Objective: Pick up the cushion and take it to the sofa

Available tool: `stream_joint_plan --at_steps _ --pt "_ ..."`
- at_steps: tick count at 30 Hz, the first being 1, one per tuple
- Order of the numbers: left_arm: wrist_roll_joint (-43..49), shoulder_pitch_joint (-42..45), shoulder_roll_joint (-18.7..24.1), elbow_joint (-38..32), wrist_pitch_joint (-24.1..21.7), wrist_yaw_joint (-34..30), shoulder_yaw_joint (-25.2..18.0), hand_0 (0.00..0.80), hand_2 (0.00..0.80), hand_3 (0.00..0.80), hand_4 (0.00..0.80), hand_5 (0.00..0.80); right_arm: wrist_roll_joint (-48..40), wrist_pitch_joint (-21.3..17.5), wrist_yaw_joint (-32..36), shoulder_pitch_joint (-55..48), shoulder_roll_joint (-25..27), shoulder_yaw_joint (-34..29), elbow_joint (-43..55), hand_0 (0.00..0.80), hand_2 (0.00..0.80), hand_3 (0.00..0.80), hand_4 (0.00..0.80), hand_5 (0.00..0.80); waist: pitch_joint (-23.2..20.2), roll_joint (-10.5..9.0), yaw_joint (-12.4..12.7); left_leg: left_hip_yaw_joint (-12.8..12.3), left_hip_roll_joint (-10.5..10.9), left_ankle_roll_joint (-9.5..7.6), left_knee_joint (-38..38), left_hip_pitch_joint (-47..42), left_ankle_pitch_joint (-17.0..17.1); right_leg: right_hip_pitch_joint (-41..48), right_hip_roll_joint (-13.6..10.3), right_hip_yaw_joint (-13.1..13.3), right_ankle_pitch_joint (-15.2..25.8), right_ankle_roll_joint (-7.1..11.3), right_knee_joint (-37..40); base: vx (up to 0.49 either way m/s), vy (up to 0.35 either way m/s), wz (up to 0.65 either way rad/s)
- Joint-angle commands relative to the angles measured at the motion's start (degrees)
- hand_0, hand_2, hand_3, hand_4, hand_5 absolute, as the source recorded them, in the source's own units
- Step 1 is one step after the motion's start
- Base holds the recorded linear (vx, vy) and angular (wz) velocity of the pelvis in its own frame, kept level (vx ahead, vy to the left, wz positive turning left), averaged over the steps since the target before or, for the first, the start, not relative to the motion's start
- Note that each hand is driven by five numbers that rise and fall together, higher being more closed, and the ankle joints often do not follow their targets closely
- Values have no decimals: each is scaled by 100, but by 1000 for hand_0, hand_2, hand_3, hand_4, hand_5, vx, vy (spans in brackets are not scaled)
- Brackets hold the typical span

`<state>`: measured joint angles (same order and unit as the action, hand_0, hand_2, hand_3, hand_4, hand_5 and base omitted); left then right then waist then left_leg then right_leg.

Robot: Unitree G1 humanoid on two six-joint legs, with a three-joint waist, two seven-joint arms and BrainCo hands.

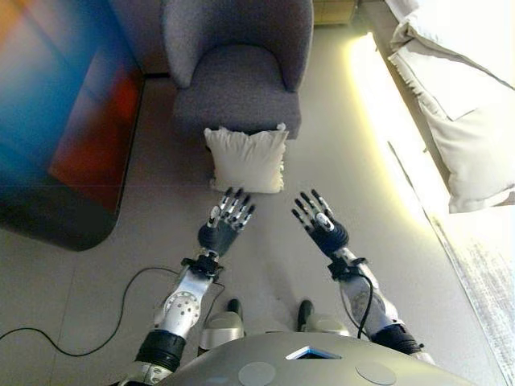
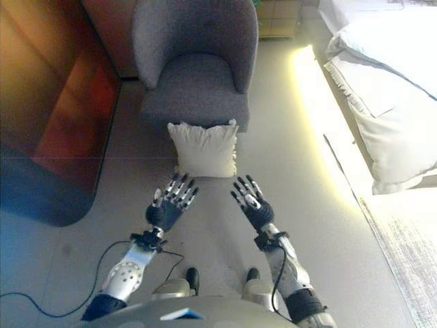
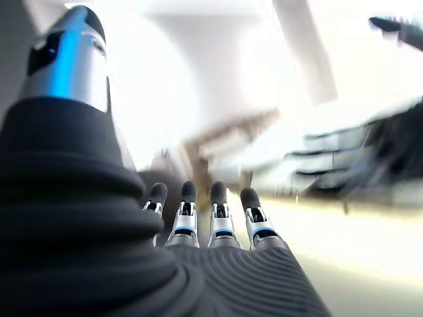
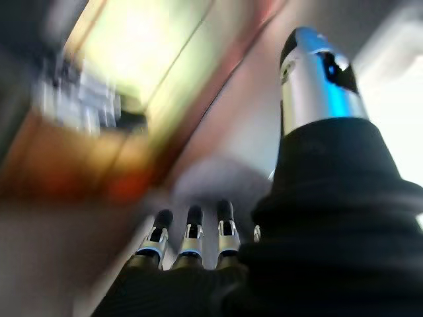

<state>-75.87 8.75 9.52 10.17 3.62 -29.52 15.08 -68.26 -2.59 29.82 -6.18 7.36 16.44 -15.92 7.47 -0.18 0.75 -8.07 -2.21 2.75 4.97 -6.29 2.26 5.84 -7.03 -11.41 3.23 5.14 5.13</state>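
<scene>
A cream cushion (image 1: pixel 246 159) stands on the floor, leaning against the front of a grey armchair (image 1: pixel 238 71). It also shows in the right eye view (image 2: pixel 203 148). My left hand (image 1: pixel 226 219) is open, fingers straight, just short of the cushion's lower left edge and apart from it. My right hand (image 1: pixel 320 220) is open too, a little to the right of the cushion and short of it. Both hands are empty. In the wrist views the fingers (image 3: pixel 213 218) of the left hand and the fingers (image 4: pixel 192 239) of the right hand show straight.
A dark wooden cabinet (image 1: pixel 68 121) with a rounded corner stands at the left. A bed with white bedding (image 1: pixel 463 96) runs along the right, a lit strip at its base. A black cable (image 1: pixel 88 330) lies on the floor at lower left.
</scene>
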Motion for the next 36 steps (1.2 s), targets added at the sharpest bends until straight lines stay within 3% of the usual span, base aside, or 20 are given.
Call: stream_joint_plan --at_steps 1,8,13,24,26,27,29,30,32,36 --pt "-465 -368 -123 -156 121 -617 36 0 0 0 0 0 -852 208 811 301 -161 -7 519 0 0 0 0 0 -126 11 8 -134 18 -117 -67 67 -328 -66 67 -72 -138 89 -106 0 0 0" --pt "-585 -138 -171 -301 258 -731 50 0 0 0 0 0 -708 53 1081 171 -142 144 714 0 0 0 0 0 -234 0 23 -152 18 -119 -53 21 -353 -18 75 -38 -149 90 -64 15 -2 -1" --pt "-534 -25 -136 -351 319 -954 22 0 0 0 0 0 -974 225 1323 72 -136 146 743 0 0 0 0 0 -270 -13 44 -159 18 -126 -39 1 -349 9 80 -47 -146 89 -48 7 0 0" --pt "-183 -89 8 -229 143 -469 18 0 0 0 0 0 -487 27 825 83 -12 164 559 0 0 0 0 0 -269 -33 39 -152 23 -129 -38 10 -326 -20 89 -38 -122 84 -62 0 0 0" --pt "119 -124 87 -81 -51 -289 -27 0 0 0 0 0 30 -269 463 79 39 146 459 0 0 0 0 0 -259 -35 29 -159 25 -121 -46 16 -320 -31 90 -29 -114 84 -76 0 0 0" --pt "539 -151 153 -6 -291 -43 -53 0 0 0 0 0 729 -560 -101 97 116 138 364 0 0 0 0 0 -256 -40 26 -160 24 -111 -47 22 -312 -42 89 -27 -108 88 -82 0 0 0" --pt "1526 -196 306 166 -799 580 -110 0 0 0 0 0 1950 -878 -1047 168 335 94 118 0 0 0 0 0 -240 -49 18 -159 25 -98 -39 22 -299 -46 90 -31 -104 95 -80 0 0 0" --pt "2293 -215 431 272 -1105 1274 -152 0 0 0 0 0 2801 -958 -1658 204 499 63 -10 0 0 0 0 0 -222 -52 16 -149 26 -96 -30 22 -284 -50 94 -28 -99 97 -79 0 0 0" --pt "3381 -247 644 470 -1298 2304 -405 0 0 0 0 0 3395 -860 -2228 176 711 -63 -74 0 0 0 0 0 -191 -68 17 -136 31 -98 -34 47 -261 -72 94 -39 -93 95 -85 0 0 0" --pt "4341 -126 926 850 -1380 2805 -767 0 0 0 0 0 3968 -832 -2929 59 905 -394 -321 0 0 0 0 0 -119 -90 29 -139 49 -110 -97 139 -243 -133 83 -47 -81 74 -102 -36 26 -2"
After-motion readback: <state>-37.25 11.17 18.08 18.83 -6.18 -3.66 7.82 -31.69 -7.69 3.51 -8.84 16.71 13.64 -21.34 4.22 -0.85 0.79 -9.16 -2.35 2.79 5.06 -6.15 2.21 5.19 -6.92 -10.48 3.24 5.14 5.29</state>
